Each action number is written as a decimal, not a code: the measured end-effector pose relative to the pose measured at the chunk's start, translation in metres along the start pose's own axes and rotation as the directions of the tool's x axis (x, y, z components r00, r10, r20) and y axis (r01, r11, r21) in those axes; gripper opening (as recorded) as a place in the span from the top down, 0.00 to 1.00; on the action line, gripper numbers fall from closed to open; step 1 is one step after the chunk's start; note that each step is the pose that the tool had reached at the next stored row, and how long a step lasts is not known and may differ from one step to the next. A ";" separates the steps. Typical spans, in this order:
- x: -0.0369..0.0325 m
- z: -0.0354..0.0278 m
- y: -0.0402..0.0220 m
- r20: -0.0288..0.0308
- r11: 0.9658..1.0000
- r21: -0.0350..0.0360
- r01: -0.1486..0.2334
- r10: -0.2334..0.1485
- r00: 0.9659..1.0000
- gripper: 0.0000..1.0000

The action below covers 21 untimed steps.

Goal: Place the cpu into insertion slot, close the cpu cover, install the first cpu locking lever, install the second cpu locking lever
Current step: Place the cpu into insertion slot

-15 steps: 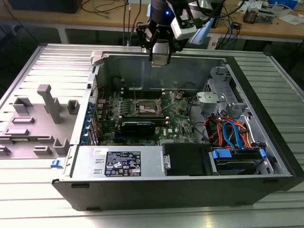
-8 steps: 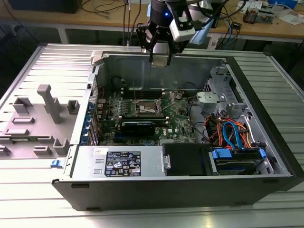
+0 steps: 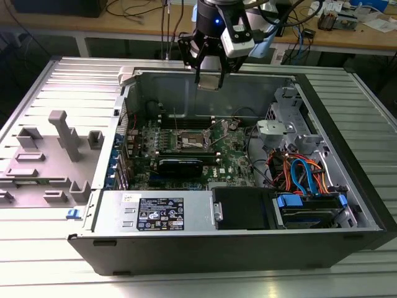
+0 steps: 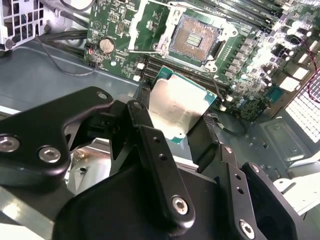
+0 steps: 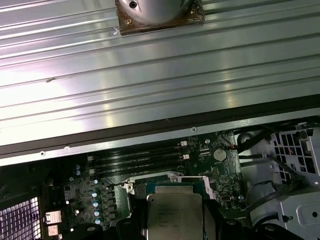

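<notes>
My gripper hangs above the back wall of the open computer case, shut on the cpu. In both wrist views the cpu is a flat silver-grey square with a green edge, clamped between the two black fingers. The insertion slot lies open below on the green motherboard, its tan pin field bare inside a silver frame. In the exterior view the insertion slot sits forward of and below the gripper. Thin wire locking levers stick out beside the socket.
Long memory slots run beside the socket. A black card lies across the board in front of it. Orange and blue cables and drive cages fill the case at the exterior view's right. A grey fixture tray sits outside at the left.
</notes>
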<state>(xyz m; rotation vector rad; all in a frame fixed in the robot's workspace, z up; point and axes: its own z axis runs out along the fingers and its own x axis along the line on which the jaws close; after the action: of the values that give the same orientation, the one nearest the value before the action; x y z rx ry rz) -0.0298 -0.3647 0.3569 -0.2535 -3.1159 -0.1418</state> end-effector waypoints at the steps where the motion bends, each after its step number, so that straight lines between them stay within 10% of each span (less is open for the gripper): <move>1: -0.0001 0.0000 0.0000 0.000 1.000 0.000 0.000 0.000 1.000 0.46; 21: -0.0006 0.0014 -0.0020 0.000 1.000 0.000 -0.015 0.015 1.000 0.46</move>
<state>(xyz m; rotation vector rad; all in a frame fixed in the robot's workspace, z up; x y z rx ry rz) -0.0296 -0.3667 0.3554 -0.2776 -3.1135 -0.1417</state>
